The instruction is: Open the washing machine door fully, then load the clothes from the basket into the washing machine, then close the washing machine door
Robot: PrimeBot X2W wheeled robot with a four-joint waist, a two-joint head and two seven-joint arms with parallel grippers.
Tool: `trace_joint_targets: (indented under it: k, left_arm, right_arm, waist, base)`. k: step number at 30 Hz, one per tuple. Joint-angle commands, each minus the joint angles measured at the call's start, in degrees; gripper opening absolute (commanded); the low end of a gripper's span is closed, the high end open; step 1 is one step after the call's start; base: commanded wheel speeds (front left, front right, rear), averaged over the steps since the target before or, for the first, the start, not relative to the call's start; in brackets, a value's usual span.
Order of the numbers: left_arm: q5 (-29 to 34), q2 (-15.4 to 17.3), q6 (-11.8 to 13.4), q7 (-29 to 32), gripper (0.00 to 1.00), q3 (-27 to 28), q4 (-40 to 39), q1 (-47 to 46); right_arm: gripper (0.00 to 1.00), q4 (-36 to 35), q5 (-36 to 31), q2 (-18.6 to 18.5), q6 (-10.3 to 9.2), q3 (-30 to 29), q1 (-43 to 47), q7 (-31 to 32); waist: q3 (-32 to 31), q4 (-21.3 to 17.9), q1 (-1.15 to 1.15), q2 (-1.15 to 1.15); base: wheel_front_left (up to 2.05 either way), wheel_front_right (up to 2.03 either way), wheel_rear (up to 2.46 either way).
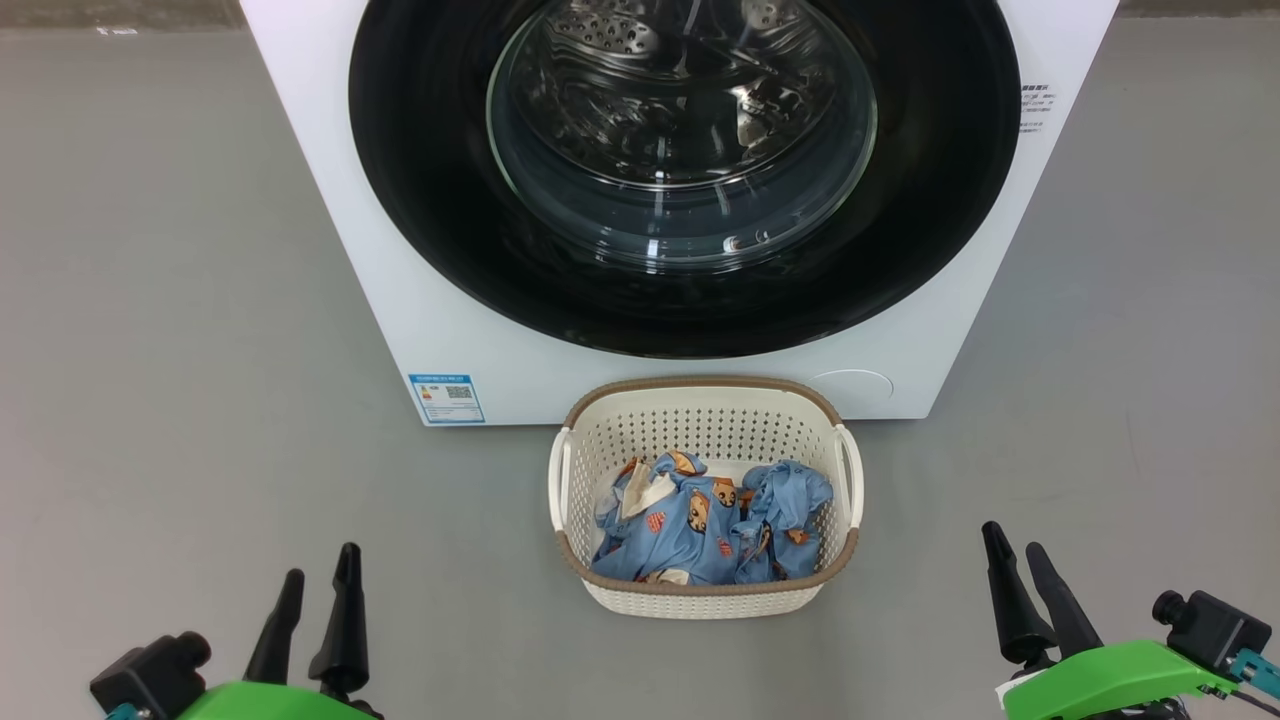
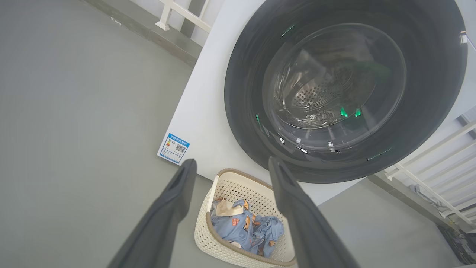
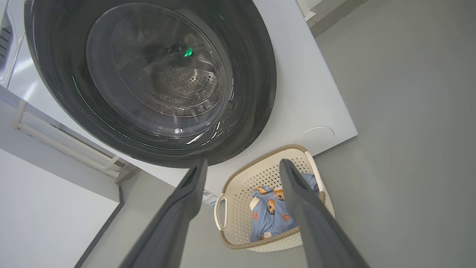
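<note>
My left gripper (image 1: 320, 562) and right gripper (image 1: 1011, 538) hang nearest, fingers spread wide, holding nothing. Further out between them, the clothes (image 1: 700, 520) lie in the basket (image 1: 700, 430). Beyond, the washing machine door (image 1: 420, 200) sits closed on the washing machine (image 1: 330, 220).

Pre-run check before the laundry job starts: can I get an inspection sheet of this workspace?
Surface: smooth grey floor.
Job's things: door shut on washer; clothes in basket, which stands on the floor before the washer.
Clutter: nothing seen.
Grippers: left gripper and right gripper open, empty, low either side of the basket.
Cables: a thin dark one at the right gripper's camera.
Surroundings: white rails beside the washer.
</note>
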Motion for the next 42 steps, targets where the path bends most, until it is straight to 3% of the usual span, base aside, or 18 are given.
trace_joint_targets:
  k: [1, 42]
  left_arm:
    - [1.69, 1.08, -0.11, -0.85, 1.00, 1.02, -1.99, -2.14]
    - [26.77, 2.04, -0.18, -7.76, 1.00, -1.13, -3.50, -2.21]
  right_arm:
    - [1.00, -1.73, -2.05, -0.53, 0.06, 1.28, -2.59, -0.81]
    - [1.00, -3.42, -26.56, -0.01, 0.09, -0.29, -0.61, -7.68]
  waist:
    - [0.05, 0.02, 0.00, 0.00]
    - [0.17, 0.97, 0.00, 0.00]
  base:
    - [0.00, 0.00, 0.00]
    - [0.00, 0.00, 0.00]
